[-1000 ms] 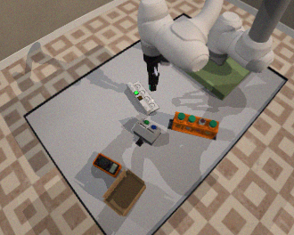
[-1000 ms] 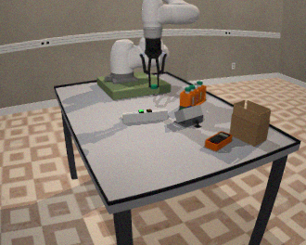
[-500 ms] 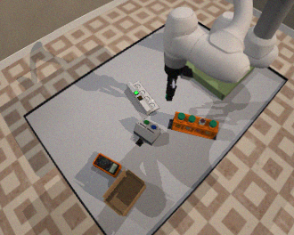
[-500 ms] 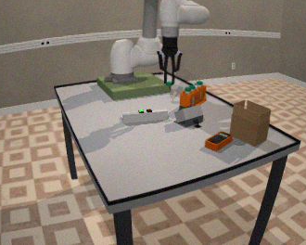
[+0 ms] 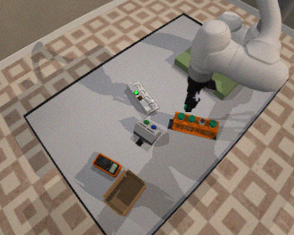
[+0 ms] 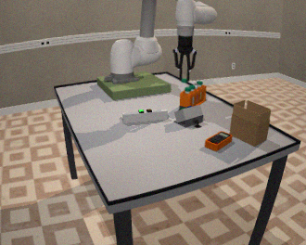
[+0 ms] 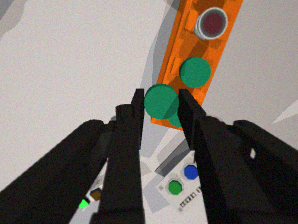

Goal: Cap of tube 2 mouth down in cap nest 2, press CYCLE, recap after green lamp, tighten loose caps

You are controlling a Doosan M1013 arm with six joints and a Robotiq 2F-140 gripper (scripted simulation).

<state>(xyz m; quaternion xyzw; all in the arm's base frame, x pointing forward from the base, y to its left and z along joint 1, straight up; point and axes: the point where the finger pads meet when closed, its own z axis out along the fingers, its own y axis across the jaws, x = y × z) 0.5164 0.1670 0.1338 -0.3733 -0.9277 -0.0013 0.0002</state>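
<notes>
My gripper [image 5: 190, 103] is shut on a green cap [image 7: 161, 102] and holds it in the air just above the near end of the orange decapping station [image 5: 194, 125]. In the wrist view the station [image 7: 197, 55] shows one open tube [image 7: 212, 23] with a dark mouth and a capped tube [image 7: 194, 71] beside it. Another cap is partly hidden behind the held one. In the top view the open tube [image 5: 202, 121] is second from the right. The white cap tray [image 5: 142, 98] lies to the left with its green lamp [image 5: 135, 92] lit. The gripper also shows in the exterior view [image 6: 184, 76].
The grey key housing [image 5: 148, 131] with the blue key [image 7: 190, 171] and the green key [image 7: 174, 187] stands between tray and station. An orange multimeter [image 5: 107, 164] and a cardboard box [image 5: 125, 191] sit near the front edge. The arm's green base plate [image 6: 133, 85] is at the back.
</notes>
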